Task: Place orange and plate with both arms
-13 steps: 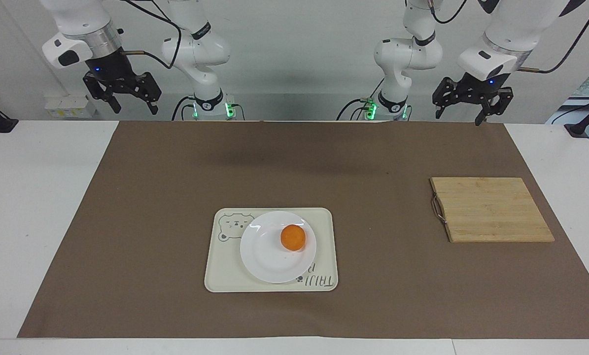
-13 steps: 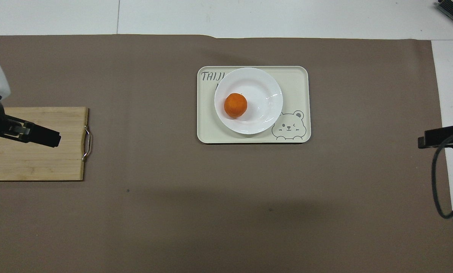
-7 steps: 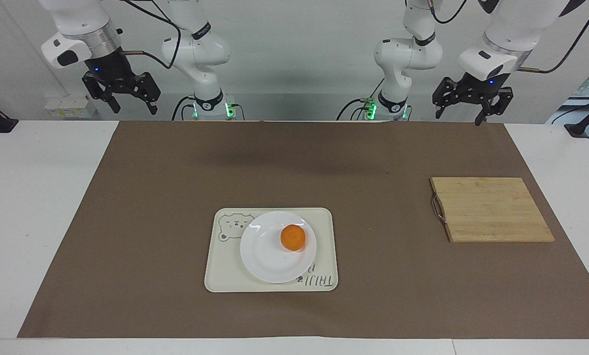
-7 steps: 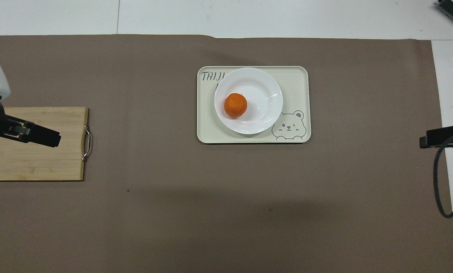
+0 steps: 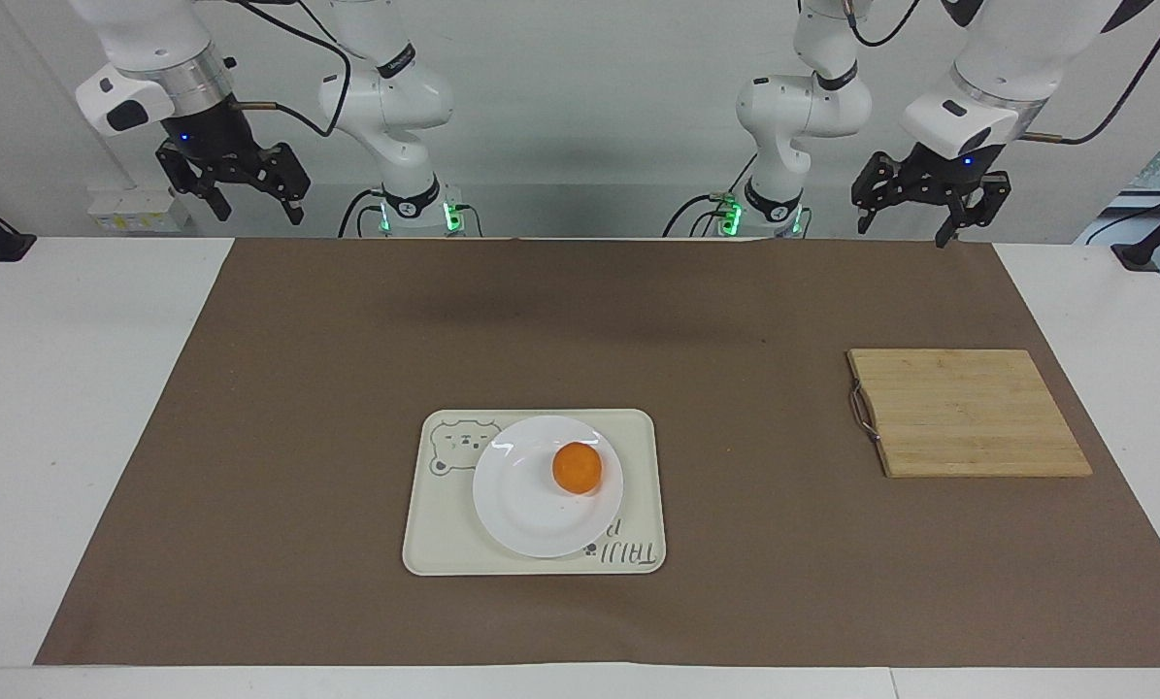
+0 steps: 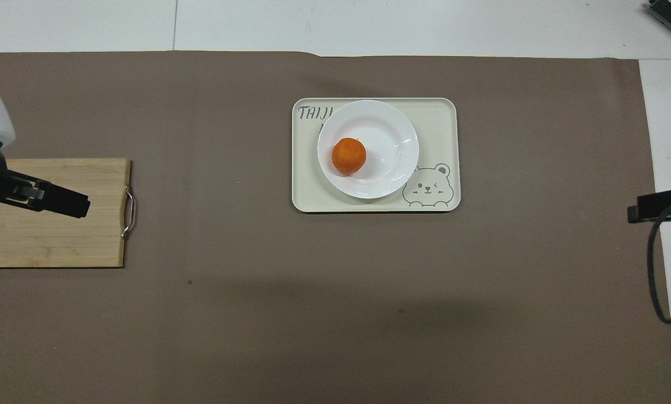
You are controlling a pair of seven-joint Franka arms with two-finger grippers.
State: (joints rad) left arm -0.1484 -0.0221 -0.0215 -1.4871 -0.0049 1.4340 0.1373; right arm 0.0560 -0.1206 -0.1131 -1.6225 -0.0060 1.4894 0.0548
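The orange rests on the white plate, a little off the plate's middle. The plate sits on a cream tray with a bear drawing, in the middle of the brown mat. Both arms hang high at the robots' edge of the table, well away from the tray. My left gripper is open and holds nothing. My right gripper is open too, with nothing between its fingers. From overhead only one black finger of each shows, the left fingers and the right fingers.
A bamboo cutting board with a metal handle lies toward the left arm's end of the table, nearer to the robots than the tray. The brown mat covers most of the white table.
The right gripper has drifted slightly outward toward the right arm's end of the table. The left gripper, orange, plate and tray have stayed put.
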